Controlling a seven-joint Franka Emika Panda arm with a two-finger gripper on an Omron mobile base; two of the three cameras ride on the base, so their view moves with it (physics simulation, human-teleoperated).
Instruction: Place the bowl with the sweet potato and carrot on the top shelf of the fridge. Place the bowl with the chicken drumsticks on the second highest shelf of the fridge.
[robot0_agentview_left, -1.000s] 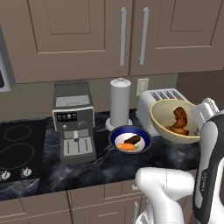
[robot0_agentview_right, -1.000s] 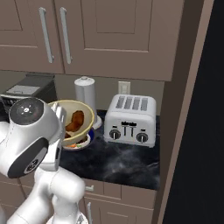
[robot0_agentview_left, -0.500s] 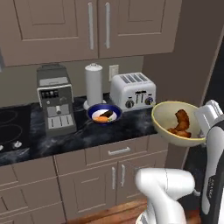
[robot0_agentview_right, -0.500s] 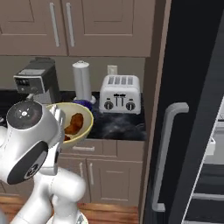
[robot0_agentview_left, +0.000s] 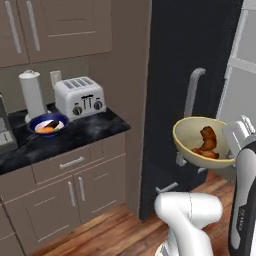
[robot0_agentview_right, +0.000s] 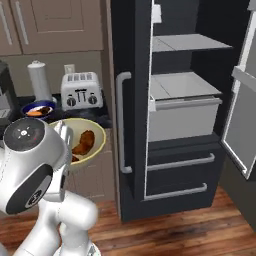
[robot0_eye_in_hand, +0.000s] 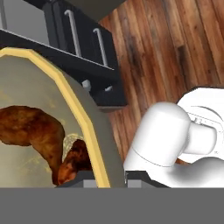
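Gripper (robot0_eye_in_hand: 103, 177) clamps the rim of the yellow bowl (robot0_agentview_left: 200, 145), 1 finger on each side of the wall, jaws closed on it. Bowl is carried in the air, clear of the counter (robot0_agentview_left: 75, 135), tilted a little, in front of the dark fridge (robot0_agentview_right: 170, 100). Inside the bowl: 2 brown chicken drumsticks (robot0_agentview_left: 206, 142), lying against the lower wall. Fridge door on the right (robot0_agentview_right: 242, 105) stands open; the left door (robot0_agentview_right: 131, 100) with its long grey handle looks closed. Inside, a grey shelf (robot0_agentview_right: 185, 44) up high, a pale drawer (robot0_agentview_right: 182, 107) beneath it. Blue bowl (robot0_agentview_left: 47, 125) with orange and dark pieces sits on the black counter, far left, just in front of the paper towel roll (robot0_agentview_left: 31, 92) and beside the 4-slot toaster (robot0_agentview_left: 80, 97). Wood floor (robot0_agentview_left: 115, 227) below.
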